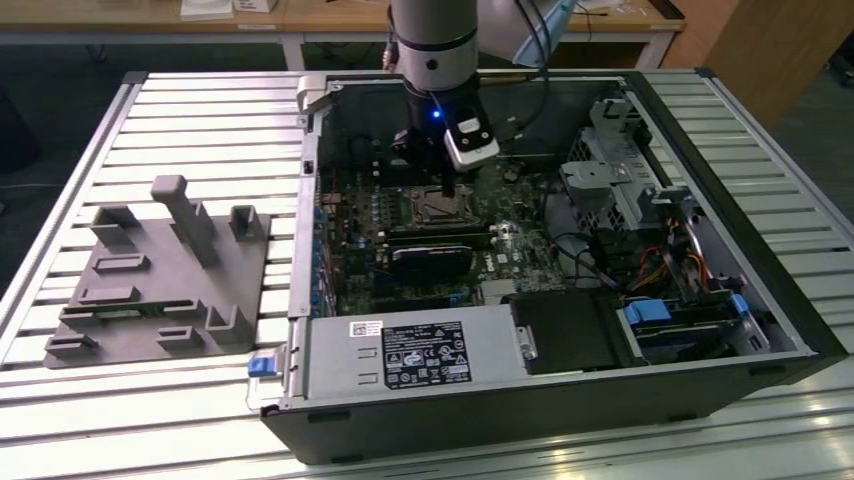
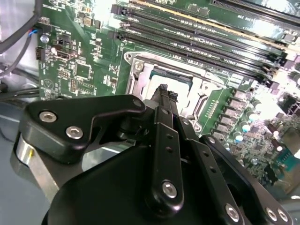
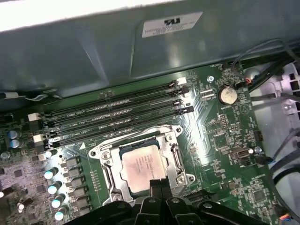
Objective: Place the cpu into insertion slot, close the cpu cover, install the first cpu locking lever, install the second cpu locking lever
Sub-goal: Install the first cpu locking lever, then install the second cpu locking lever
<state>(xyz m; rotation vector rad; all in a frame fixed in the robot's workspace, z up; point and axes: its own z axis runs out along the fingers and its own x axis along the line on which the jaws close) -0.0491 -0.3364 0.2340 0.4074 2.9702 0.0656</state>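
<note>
The cpu (image 3: pixel 140 165) lies flat in the insertion slot (image 3: pixel 111 180) on the green motherboard, silver top up. The cpu cover (image 3: pixel 176 161) lies down around it as a shiny frame, and the chip shows through its window. My gripper (image 3: pixel 158 183) hangs just above the socket's edge, its two black fingers pressed together with nothing between them. In the second wrist view the fingertips (image 2: pixel 164 90) sit over the cpu (image 2: pixel 180 78) and the cover's frame (image 2: pixel 139 77). In the exterior view the gripper (image 1: pixel 442 188) reaches into the open case above the insertion slot (image 1: pixel 438 208).
Long black memory slots (image 3: pixel 117 117) run beside the socket. The case wall (image 3: pixel 140 56) rises behind them. A black card (image 1: pixel 430 262), a power supply (image 1: pixel 400 355), a drive cage (image 1: pixel 607 180) and cables (image 1: pixel 667 265) crowd the case. A grey fixture (image 1: pixel 160 275) sits on the table at the exterior view's left.
</note>
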